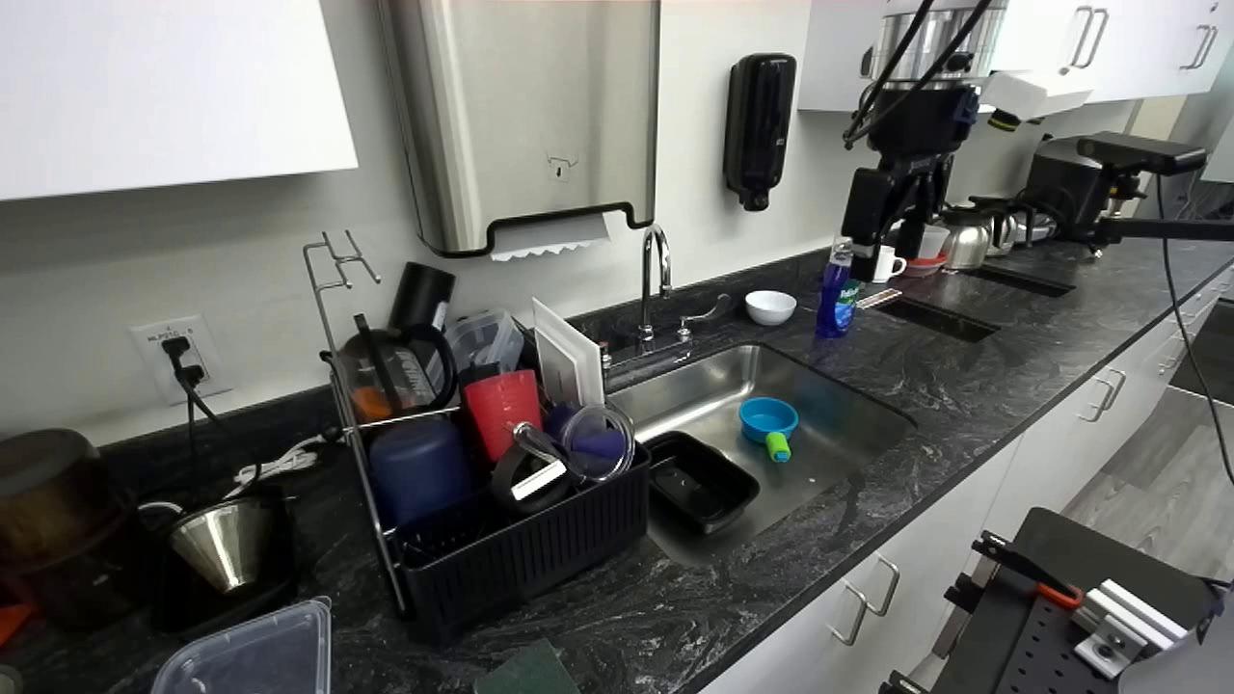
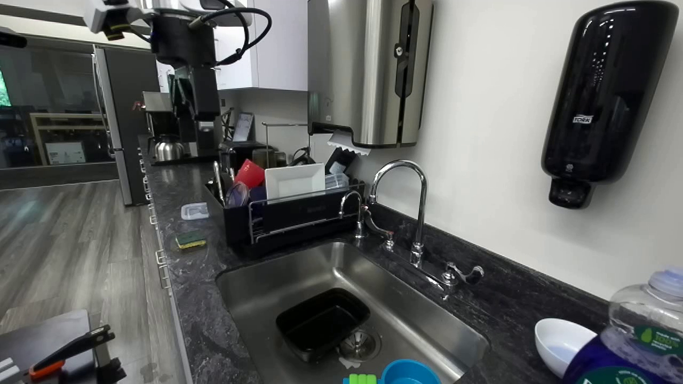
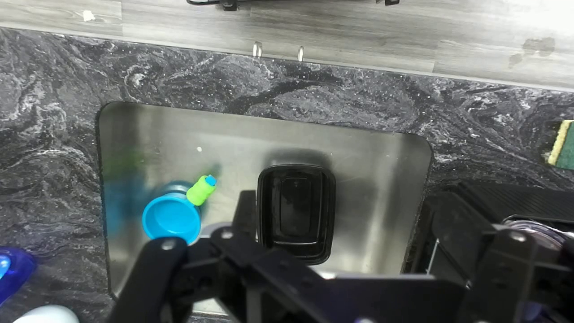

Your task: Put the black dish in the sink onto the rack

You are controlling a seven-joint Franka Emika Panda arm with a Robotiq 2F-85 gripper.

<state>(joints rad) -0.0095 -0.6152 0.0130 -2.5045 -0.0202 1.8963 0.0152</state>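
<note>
The jaws are held apart; in an exterior view the dish (image 1: 702, 482) is seen in the sink (image 1: 824, 434), right of the rack (image 1: 540, 559).

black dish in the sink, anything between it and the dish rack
Yes: the sink wall and the sink-facing side of the dish rack; just inside that side, a white square plate stands, possibly obstructing the black dish.

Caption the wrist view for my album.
A black dish and a blue bowl sit apart in the steel sink beneath the open gripper.
</note>
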